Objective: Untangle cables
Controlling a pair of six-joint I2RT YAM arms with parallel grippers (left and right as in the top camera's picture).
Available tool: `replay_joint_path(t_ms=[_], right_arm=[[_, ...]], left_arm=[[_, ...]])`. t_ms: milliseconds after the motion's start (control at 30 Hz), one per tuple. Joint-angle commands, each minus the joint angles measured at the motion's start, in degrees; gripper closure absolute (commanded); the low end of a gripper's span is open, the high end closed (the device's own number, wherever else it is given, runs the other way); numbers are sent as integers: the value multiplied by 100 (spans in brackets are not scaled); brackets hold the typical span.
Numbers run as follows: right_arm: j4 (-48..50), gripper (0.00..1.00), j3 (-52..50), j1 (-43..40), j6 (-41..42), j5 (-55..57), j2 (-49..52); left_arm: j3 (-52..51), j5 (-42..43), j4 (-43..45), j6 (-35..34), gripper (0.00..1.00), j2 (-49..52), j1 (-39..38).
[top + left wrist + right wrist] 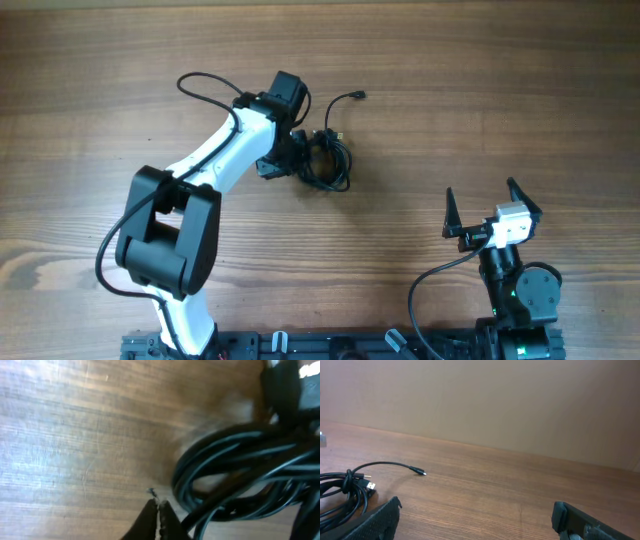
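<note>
Mid-tabletop (450, 100), left gripper (298, 155) closed at the cables (328, 160), looks like the first pull.
Can't tell if it's got a strand; right gripper (480, 186) wide open, well apart, probably needs to pin them next.

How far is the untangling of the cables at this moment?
Done: almost nothing; the cables are one coiled bundle, with only one plug end lying loose. In hand: the left gripper is shut at the bundle's edge; I cannot confirm a grip. Left: separating every cord; the right gripper stands open, away from the bundle.
</note>
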Motion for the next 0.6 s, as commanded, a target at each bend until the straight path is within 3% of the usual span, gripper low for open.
replay_joint_path(t_ms=[0, 300, 367, 433, 500, 567], right_arm=[[11, 0, -4, 26, -48, 15, -39], [11, 0, -4, 26, -48, 15, -39], [11, 0, -4, 26, -48, 15, -39], [11, 0, -4, 26, -48, 15, -39], [11, 0, -4, 26, -48, 15, -39], [11, 0, -4, 26, -50, 15, -39]], left_arm=[[-48, -216, -365, 46, 94, 85, -9], [505, -247, -1231, 498, 93, 59, 107], [778, -247, -1246, 496, 67, 52, 188], [949, -247, -1154, 496, 32, 52, 249], [1045, -245, -914, 476, 14, 52, 310], [1047, -175, -651, 479, 6, 52, 339]])
